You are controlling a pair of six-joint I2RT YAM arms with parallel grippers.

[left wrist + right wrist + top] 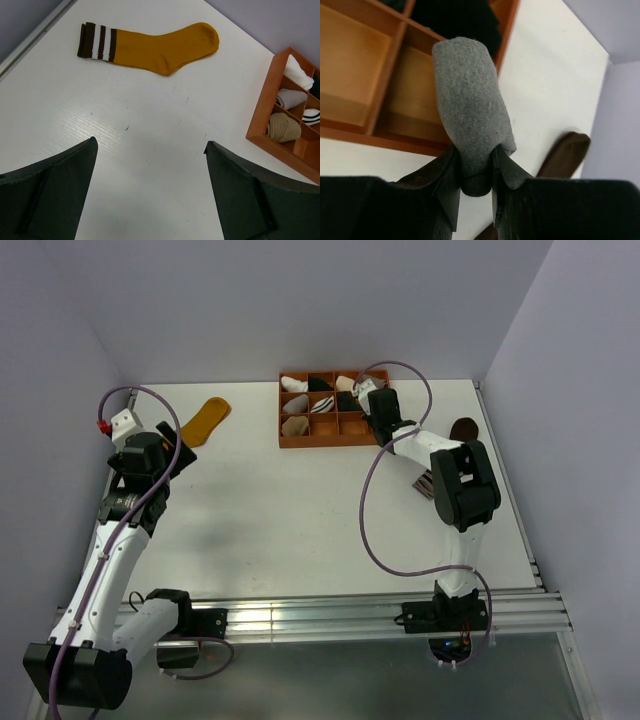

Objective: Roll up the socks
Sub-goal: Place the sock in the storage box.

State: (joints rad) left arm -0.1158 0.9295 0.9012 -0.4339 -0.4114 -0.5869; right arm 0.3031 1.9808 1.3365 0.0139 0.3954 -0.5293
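Looking down from the overhead camera, I saw the white table [300, 510] filling most of the view, with the wooden divided tray [320, 443] at its far middle. The mustard-yellow sock [155, 47] lay flat and unrolled near the far left corner, its striped cuff toward the table's left edge, well apart from the tray. The left gripper [150, 150] hung above bare table short of that sock, its fingers spread wide with nothing between them. The dark brown sock [464, 427] lay by the table's right edge, beside the right arm. The right gripper [476, 170] reached over the tray's right side, its fingers partly closed and pinching the grey sock [470, 100], which was rolled into a tight bundle pointing at the compartments. Whether the roll touched the tray I couldn't tell. A small white bundle [299, 72] and a beige bundle [282, 127] sat in the tray's left-hand compartments.
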